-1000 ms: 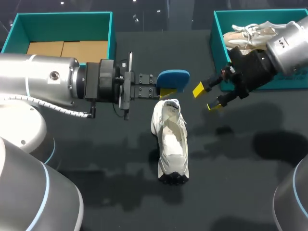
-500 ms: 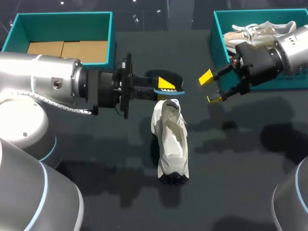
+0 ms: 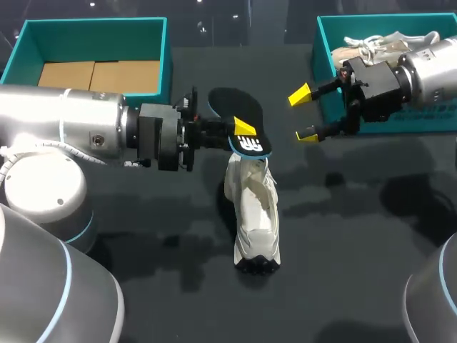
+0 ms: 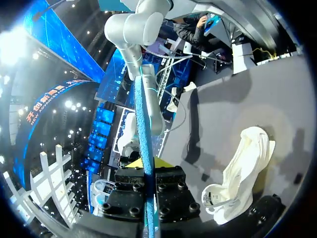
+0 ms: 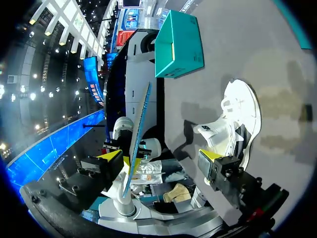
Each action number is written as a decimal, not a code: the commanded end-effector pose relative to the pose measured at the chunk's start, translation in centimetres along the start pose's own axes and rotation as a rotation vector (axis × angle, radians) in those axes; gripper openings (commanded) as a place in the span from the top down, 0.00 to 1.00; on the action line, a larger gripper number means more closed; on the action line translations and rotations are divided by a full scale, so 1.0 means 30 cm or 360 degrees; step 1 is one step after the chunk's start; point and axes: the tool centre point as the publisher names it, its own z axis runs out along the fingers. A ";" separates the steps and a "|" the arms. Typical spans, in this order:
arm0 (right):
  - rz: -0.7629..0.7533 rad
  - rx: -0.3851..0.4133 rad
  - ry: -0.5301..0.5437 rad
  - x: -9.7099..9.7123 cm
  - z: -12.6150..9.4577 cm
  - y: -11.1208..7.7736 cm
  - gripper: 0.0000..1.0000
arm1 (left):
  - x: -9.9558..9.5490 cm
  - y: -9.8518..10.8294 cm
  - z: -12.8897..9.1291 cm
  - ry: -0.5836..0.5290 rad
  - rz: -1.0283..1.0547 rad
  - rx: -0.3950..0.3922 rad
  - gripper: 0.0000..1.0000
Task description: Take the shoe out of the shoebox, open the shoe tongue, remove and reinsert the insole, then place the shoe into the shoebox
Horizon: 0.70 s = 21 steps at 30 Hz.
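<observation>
A white shoe (image 3: 255, 207) lies on the dark table near the middle, toe toward me, its opening facing up. Just above its heel my left gripper (image 3: 243, 133) is shut on the insole (image 3: 234, 108), whose dark top side with a white mark faces up. In the left wrist view the insole (image 4: 141, 114) shows edge-on as a thin blue strip pinched in the gripper (image 4: 147, 166), with the shoe (image 4: 240, 166) lying beside it. My right gripper (image 3: 303, 114) hangs open and empty right of the insole, by the shoebox (image 3: 325, 53). From the right wrist, its gripper (image 5: 161, 158) looks toward the insole (image 5: 140, 119) and shoe (image 5: 235, 119).
The teal shoebox at the back right holds a second pale shoe (image 3: 371, 46). Another teal box (image 3: 93, 28) with a cardboard bottom stands at the back left, also seen as a teal box (image 5: 179, 44) from the right wrist. Bare dark table lies in front of the shoe.
My left wrist has rolled, turning the insole from its blue side to its dark top side, now over the shoe's heel. The right gripper has drifted toward the back, still open.
</observation>
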 end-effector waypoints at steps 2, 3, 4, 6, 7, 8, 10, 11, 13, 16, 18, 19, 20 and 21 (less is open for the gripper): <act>0.0002 -0.0014 0.0066 -0.012 0.023 0.003 0.00 | 0.015 0.038 0.046 -0.0126 0.0062 0.0007 1.00; 0.0002 -0.0014 0.0066 -0.012 0.023 0.003 0.00 | 0.015 0.038 0.046 -0.0126 0.0062 0.0007 1.00; 0.0002 -0.0014 0.0066 -0.012 0.023 0.003 0.00 | 0.015 0.038 0.046 -0.0126 0.0062 0.0007 1.00; 0.0002 -0.0014 0.0066 -0.012 0.023 0.003 0.00 | 0.015 0.038 0.046 -0.0126 0.0062 0.0007 1.00; 0.0002 -0.0014 0.0066 -0.012 0.023 0.003 0.00 | 0.015 0.038 0.046 -0.0126 0.0062 0.0007 1.00; 0.0002 -0.0014 0.0066 -0.012 0.023 0.003 0.00 | 0.015 0.038 0.046 -0.0126 0.0062 0.0007 1.00; 0.0000 -0.0002 0.0075 -0.012 0.023 0.006 0.00 | 0.015 0.038 0.046 -0.0126 0.0062 0.0007 1.00; 0.0001 -0.0015 0.0101 -0.011 0.023 0.009 0.00 | 0.026 0.045 0.052 -0.0134 0.0100 0.0027 1.00; 0.0026 -0.0020 0.0121 -0.007 0.023 0.016 0.00 | 0.041 0.060 0.064 -0.0131 0.0135 0.0008 1.00; 0.0041 -0.0031 0.0148 0.008 0.031 0.022 0.00 | 0.060 0.067 0.078 -0.0134 0.0241 0.0007 1.00; 0.0039 -0.0031 0.0178 0.016 0.037 0.025 0.00 | 0.070 0.074 0.088 -0.0134 0.0257 0.0013 1.00; 0.0039 -0.0030 0.0180 0.021 0.044 0.027 0.00 | 0.072 0.079 0.092 -0.0135 0.0283 0.0000 1.00; 0.0038 -0.0021 0.0192 0.025 0.052 0.030 0.00 | 0.075 0.082 0.096 -0.0138 0.0306 0.0008 1.00; 0.0041 -0.0019 0.0193 0.028 0.059 0.034 0.00 | 0.075 0.087 0.098 -0.0138 0.0300 0.0009 1.00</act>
